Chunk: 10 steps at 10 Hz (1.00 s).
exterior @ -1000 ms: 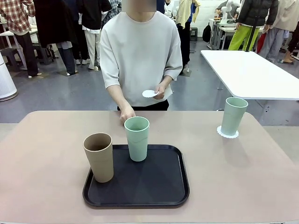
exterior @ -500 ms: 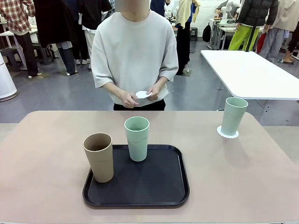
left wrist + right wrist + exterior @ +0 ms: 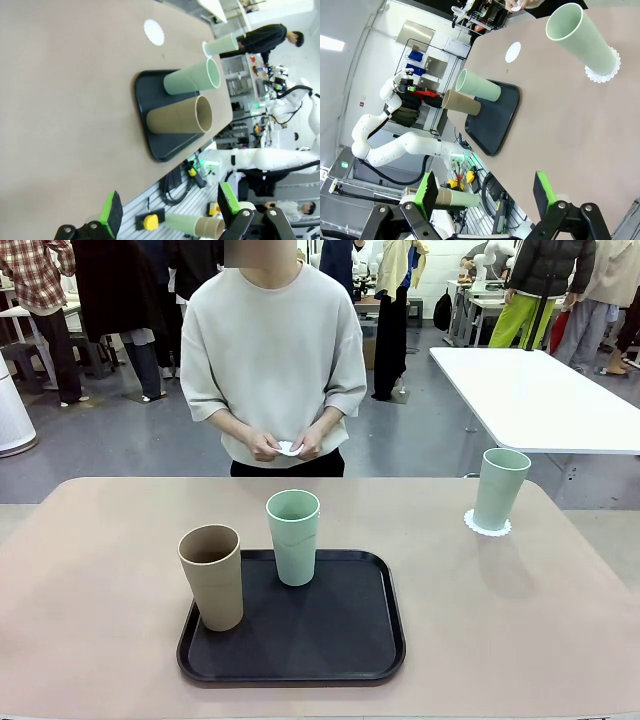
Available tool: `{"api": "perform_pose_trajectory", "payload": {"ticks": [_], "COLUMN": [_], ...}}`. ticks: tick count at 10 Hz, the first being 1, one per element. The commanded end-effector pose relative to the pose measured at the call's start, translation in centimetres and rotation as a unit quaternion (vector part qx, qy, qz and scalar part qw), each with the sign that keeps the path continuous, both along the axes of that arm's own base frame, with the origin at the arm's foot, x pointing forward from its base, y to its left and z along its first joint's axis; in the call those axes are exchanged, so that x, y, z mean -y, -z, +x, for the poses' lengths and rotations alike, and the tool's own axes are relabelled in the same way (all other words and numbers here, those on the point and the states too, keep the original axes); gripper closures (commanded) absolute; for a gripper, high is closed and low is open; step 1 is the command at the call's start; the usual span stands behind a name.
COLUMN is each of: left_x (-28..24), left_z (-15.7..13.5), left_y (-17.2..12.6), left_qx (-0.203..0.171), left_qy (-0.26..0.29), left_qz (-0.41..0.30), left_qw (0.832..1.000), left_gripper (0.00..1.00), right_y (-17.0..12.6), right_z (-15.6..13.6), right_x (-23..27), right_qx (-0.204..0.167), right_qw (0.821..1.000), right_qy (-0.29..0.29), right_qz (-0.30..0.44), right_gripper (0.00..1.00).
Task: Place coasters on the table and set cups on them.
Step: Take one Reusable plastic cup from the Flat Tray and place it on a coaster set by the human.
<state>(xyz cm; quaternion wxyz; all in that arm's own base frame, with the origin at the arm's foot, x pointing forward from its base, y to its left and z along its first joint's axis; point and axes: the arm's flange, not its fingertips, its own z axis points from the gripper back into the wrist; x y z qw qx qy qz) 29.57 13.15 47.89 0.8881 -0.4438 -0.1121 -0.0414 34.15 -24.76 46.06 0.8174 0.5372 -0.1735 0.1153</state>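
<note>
I see my left gripper (image 3: 170,206) and right gripper (image 3: 485,191) both spread wide, holding nothing. The person's hands (image 3: 266,447) pinch one coaster (image 3: 289,448) beyond the table (image 3: 500,620).

Jaws spread wide on left pincer (image 3: 170,206), right pincer (image 3: 484,192).

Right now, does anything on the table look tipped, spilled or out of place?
Nothing stands out. The tan cup and one mint cup stand upright on the black tray, the other mint cup upright on its coaster; nothing spilled.
</note>
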Motion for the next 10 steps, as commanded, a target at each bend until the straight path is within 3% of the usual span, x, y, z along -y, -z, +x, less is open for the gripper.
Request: {"api": "perform_pose_trajectory", "payload": {"ticks": [1, 5, 7, 8, 10], "left_x": [0.0, 0.0, 0.0, 0.0, 0.0], "left_z": [0.0, 0.0, 0.0, 0.0, 0.0], "left_y": [0.0, 0.0, 0.0, 0.0, 0.0], "left_qx": [0.005, 0.005, 0.005, 0.005, 0.005], "left_qy": [-0.001, -0.001, -0.001, -0.001, -0.001], "left_qz": [-0.004, -0.004, -0.004, -0.004, -0.004], "left_qw": [1.000, 1.000, 1.000, 1.000, 1.000], "left_gripper": [0.00, 0.00, 0.00, 0.00, 0.00], "right_y": [-0.1, 0.0, -1.7, -3.5, -6.6], "right_z": [0.0, 0.0, 1.5, 2.3, 4.0], "right_x": [0.0, 0.0, -4.7, -7.7, -13.5], "right_qx": [-0.001, 0.000, 0.077, 0.133, 0.239], "right_qw": [1.000, 1.000, 0.988, 0.973, 0.923], "right_qy": [0.003, 0.000, -0.079, -0.109, -0.198], "right_qz": [-0.002, 0.000, -0.104, -0.154, -0.228], "right_gripper": [0.00, 0.00, 0.00, 0.00, 0.00]}}
